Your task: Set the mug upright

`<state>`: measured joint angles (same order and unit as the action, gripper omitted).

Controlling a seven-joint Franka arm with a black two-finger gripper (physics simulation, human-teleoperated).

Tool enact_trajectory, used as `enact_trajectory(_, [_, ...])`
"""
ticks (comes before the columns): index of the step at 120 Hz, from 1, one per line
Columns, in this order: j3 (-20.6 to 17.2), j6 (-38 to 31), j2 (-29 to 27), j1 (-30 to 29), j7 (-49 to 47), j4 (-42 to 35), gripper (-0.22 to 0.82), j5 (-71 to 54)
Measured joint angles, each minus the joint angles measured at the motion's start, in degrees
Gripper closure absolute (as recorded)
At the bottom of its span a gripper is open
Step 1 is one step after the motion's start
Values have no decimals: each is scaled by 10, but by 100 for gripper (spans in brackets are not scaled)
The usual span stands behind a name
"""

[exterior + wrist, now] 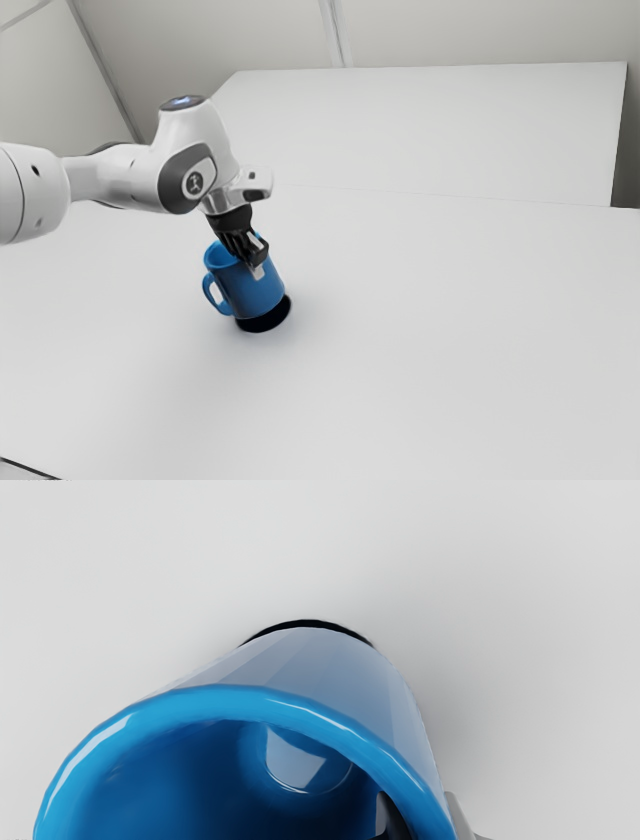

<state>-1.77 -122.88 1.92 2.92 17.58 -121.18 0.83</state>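
Glossy blue mug [250, 292] w/ thick round rim [225, 699] & curved handle [207, 288], black end effector [258, 262] grasping its wall [411, 730], smooth white table [430, 330]

We see a wide, smooth worktop [450, 350] of white colour, which looks light grey in the wrist view. Behind it lies a large pale panel [420, 130], and a faint seam [400, 193] runs between the two. Farther back we see a light grey wall [480, 30] with a narrow upright strip [336, 35]. The light is soft, with gentle shading.
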Motion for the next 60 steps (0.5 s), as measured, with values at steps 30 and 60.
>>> enact_trajectory(30, [0, -26, -1, 14, -33, -19, 61, -36])
enact_trajectory(60, [1, -31, 1, 20, -46, -17, 20, -32])
